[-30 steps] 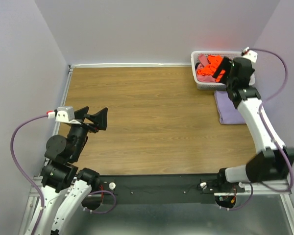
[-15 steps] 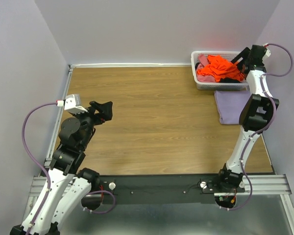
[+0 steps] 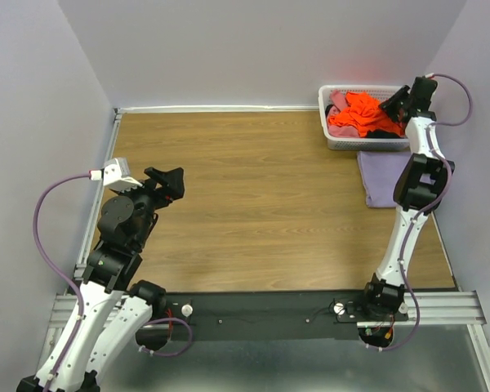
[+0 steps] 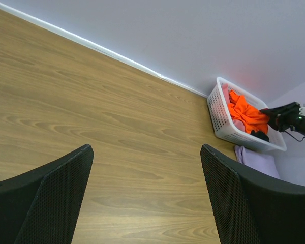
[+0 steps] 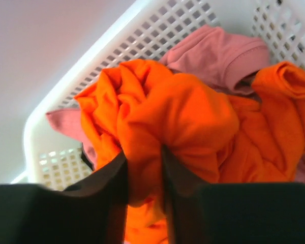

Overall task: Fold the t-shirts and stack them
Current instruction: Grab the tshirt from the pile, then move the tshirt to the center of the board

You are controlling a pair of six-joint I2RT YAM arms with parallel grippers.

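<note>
Presently: step in hand looks like drawing the next shirt from the basket.

Top external: right arm stretched tall to the far right corner, right gripper [image 3: 396, 103] dipped over the right end of the white basket [image 3: 343, 144]. Orange shirt [image 3: 359, 113] heaped inside, pink shirt [image 3: 338, 99] under it at the left end, a scrap of black cloth [image 3: 384, 132] at the near wall. Lavender shirt [image 3: 384, 176] lies flat on the table [image 3: 261, 188] just beside the basket, apparently already folded. Left arm bent over the table's left side, left gripper [image 3: 170, 181] clear of any cloth.

Left wrist: left gripper [image 4: 147, 195] spread wide, holding nothing, bare wood between its pads.

Right wrist: right gripper [image 5: 142, 152] pinched on a bunched fold of the orange shirt [image 5: 193, 117], fingers [image 5: 114, 188] pressed into it.

Next move, as I judge: lift straight up until the cloth clears the rim, watching the pink shirt for snagging, then carry it to open table.
</note>
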